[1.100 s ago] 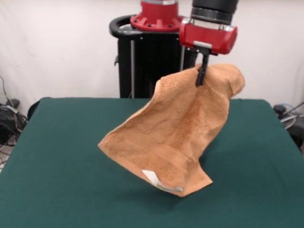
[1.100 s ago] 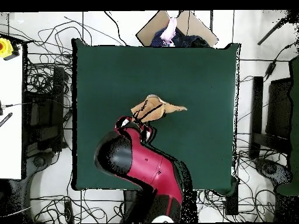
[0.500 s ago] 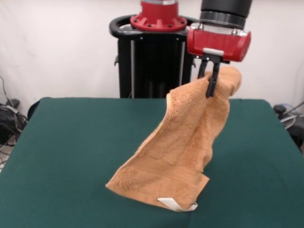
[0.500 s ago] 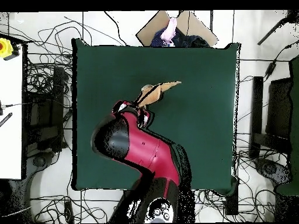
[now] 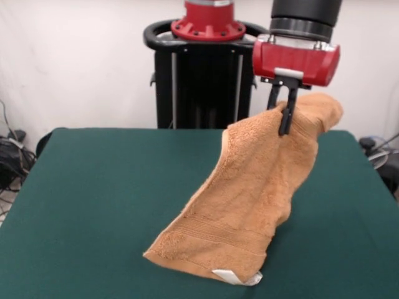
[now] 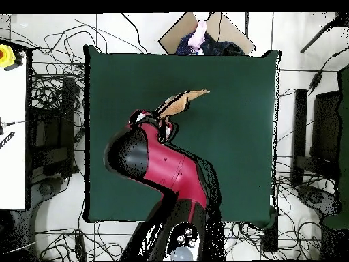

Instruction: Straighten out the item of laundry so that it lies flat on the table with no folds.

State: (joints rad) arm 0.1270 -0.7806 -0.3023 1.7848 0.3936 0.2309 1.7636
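The dark green table (image 5: 93,199) lies bare on the left, and near its front edge the lower hem of the orange-tan towel (image 5: 249,193) now rests on the cloth, its white label (image 5: 225,276) at the bottom corner. A second ago that hem swung clear of the surface; it has since settled, while the top of the towel has been carried to the right. That suggests a drag-and-lay is under way, though the cloth is still draped and creased, far from flat. At upper right, the gripper (image 5: 282,115) holds the towel's top edge, its jaws closed narrowly on a pinch of terry, a loose fold bunched behind them.
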